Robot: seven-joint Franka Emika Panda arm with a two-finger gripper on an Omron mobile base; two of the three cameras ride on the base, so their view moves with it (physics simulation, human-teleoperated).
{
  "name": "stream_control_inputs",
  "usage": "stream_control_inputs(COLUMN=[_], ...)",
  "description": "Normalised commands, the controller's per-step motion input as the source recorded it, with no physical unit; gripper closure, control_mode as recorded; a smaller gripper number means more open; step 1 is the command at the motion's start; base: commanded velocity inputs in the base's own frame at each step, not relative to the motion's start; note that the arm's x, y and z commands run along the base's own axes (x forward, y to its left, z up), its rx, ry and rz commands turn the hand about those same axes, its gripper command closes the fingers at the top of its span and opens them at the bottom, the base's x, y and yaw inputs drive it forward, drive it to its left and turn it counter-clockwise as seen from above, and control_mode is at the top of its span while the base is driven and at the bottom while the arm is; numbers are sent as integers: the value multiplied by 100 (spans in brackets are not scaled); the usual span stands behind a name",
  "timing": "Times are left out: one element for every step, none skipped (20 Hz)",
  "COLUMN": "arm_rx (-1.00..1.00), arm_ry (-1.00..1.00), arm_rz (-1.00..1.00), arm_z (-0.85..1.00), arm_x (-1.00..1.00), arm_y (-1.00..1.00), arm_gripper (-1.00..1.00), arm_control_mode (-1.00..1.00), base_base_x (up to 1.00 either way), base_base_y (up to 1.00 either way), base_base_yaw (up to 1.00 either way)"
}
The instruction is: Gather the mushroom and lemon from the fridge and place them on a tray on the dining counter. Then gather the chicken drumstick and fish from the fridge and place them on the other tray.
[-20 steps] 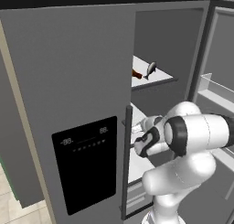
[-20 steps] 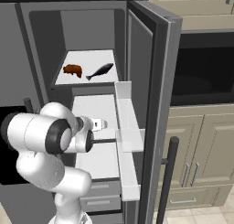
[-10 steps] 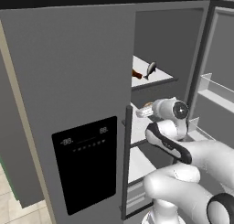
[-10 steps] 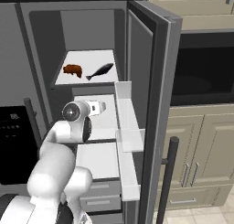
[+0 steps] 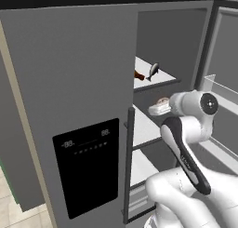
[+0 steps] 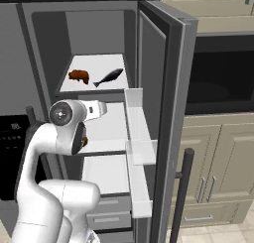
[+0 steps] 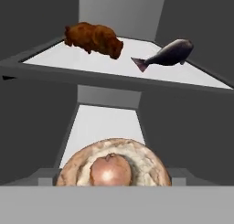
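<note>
Inside the fridge, the end effector reaches over the middle shelf with jaws spread wide around the mushroom, seemingly holding it. On the shelf above lie the chicken drumstick and fish.

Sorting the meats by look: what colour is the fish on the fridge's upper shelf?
The fish is dark grey, nearly black, seen best in the hand view.
</note>
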Motion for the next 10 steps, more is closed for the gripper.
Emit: stream_control_inputs(arm_rx=[0, 0, 0, -1, -2, -2, -3, -5, -6, -5], arm_ry=[6, 4, 1, 0, 0, 0, 0, 0, 0, 0], arm_rz=[5, 4, 4, 2, 0, 0, 0, 0, 0, 0], arm_z=[31, 22, 18, 13, 6, 2, 2, 9, 24, 32], arm_x=[-100, -100, -100, -100, -100, -100, -100, -100, -100, -100], arm_y=[0, 0, 0, 0, 0, 0, 4, 3, 2, 4], arm_gripper=[100, 100, 100, 100, 100, 100, 100, 100, 100, 100], arm_control_mode=[-100, -100, -100, -100, -100, -100, -100, -100, -100, -100], base_base_x=[0, 0, 0, 0, 0, 0, 0, 0, 0, 0], base_base_y=[0, 0, 0, 0, 0, 0, 0, 0, 0, 0], base_base_yaw=[0, 0, 0, 0, 0, 0, 0, 0, 0, 0])
